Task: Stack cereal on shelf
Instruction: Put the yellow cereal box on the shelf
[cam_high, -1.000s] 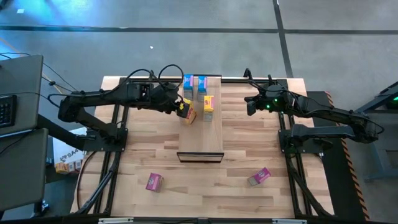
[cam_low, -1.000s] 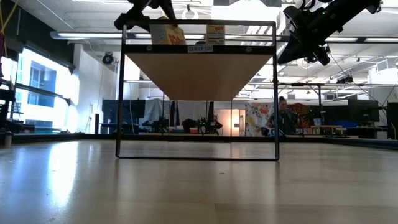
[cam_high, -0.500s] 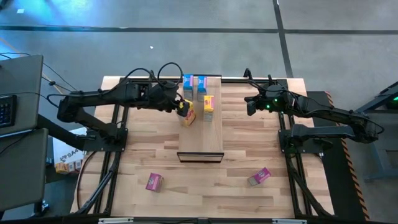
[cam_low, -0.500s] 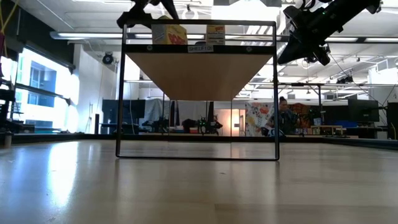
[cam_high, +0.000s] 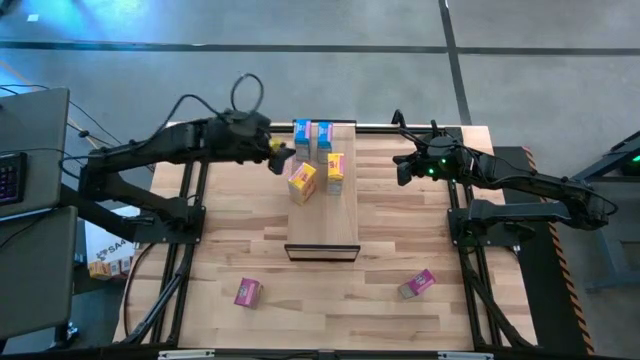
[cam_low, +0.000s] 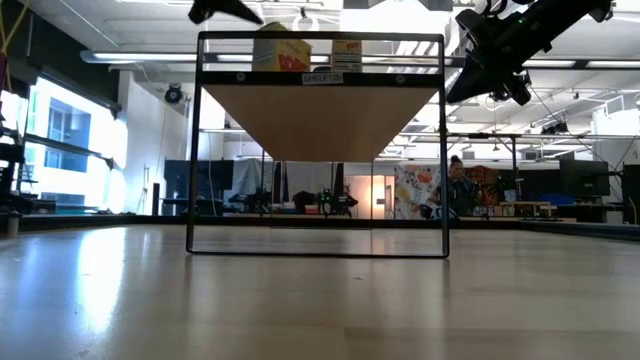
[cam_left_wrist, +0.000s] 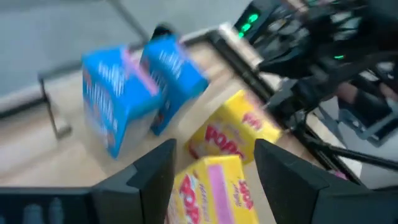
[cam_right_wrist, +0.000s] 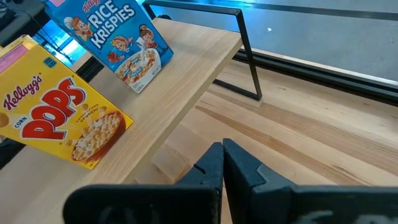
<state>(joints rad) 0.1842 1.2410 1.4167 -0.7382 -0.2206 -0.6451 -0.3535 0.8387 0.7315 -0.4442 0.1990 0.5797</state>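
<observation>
Four cereal boxes on the shelf (cam_high: 322, 215); my left gripper (cam_high: 277, 154) hangs empty, fingers apart, just beside the nearer yellow box (cam_high: 302, 181). Low view: it sits upright. Light, stiff cardboard; pinch broad faces. Right gripper (cam_high: 403, 168) closed, waiting well apart.

Robotics lab: open hall, ceiling strip lights (cam_low: 150, 57), equipment benches (cam_low: 520, 210) behind table.

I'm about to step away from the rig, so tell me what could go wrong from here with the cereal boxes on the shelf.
1. The yellow cardboard cereal box just released sits skewed at the left edge of the pale-wood shelf plank; it might tip off.
2. The open left pincer is close beside that box and the two blue cardboard boxes; a stray move could knock them.
3. Two pink cardboard boxes lie on the tabletop, not yet shelved.
</observation>
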